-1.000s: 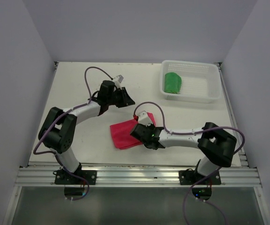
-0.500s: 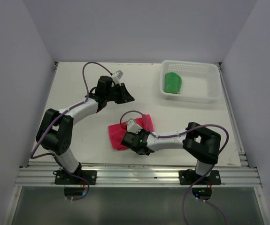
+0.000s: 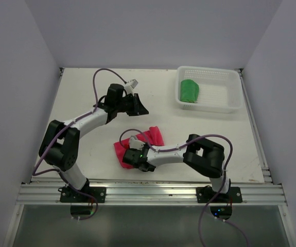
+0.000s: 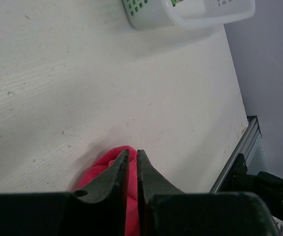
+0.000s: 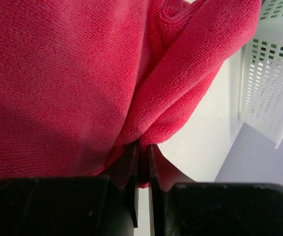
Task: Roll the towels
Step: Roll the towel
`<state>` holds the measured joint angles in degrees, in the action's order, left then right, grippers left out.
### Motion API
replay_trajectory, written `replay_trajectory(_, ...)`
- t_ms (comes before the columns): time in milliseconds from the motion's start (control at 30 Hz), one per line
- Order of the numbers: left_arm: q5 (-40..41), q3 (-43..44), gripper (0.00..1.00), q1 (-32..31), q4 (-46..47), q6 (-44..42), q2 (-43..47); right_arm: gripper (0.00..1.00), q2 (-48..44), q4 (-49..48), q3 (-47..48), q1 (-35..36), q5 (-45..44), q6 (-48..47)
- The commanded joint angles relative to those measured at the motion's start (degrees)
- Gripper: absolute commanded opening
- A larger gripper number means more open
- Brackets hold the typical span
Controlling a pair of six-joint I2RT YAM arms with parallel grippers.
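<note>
The pink-red towel (image 3: 149, 137) lies bunched and folded over itself near the middle front of the table. My right gripper (image 3: 127, 157) is at its right front end, shut on a fold of the pink-red towel (image 5: 57, 73); its fingertips (image 5: 142, 147) pinch the cloth edge. My left gripper (image 3: 141, 108) is shut and empty, held above the table behind the towel and apart from it. In the left wrist view the towel (image 4: 102, 169) shows past the closed fingers (image 4: 116, 169). The green towel (image 3: 190, 91) lies rolled in the basket.
The clear mesh basket (image 3: 225, 105) stands at the back right, also in the left wrist view (image 4: 190, 19) and the right wrist view (image 5: 269, 73). The metal rail (image 3: 148, 194) runs along the table's front edge. Walls close in on three sides.
My right gripper has moved left along the front, dragging the pink-red towel with it, so the cloth has folded over and bunched. My left gripper has stayed almost still.
</note>
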<state>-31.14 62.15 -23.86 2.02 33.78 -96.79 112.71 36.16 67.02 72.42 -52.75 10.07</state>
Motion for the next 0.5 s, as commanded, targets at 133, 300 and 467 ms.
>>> replay_trajectory(133, -3.4, 1.8, 0.12, -2.9, -1.9, -4.5, 2.2, 0.00, 4.6, 3.0, 2.6, 0.8, 4.1, -2.4)
replay_trajectory(300, -4.5, 2.1, 0.11, -5.8, -1.9, -5.1, 1.4, 0.00, 6.3, 3.7, 2.8, 1.8, 4.3, -3.3)
replay_trajectory(467, -4.6, 2.4, 0.11, -8.0, -4.6, -5.5, 0.0, 0.00, 7.3, 4.4, 3.5, 2.3, 4.8, -3.8)
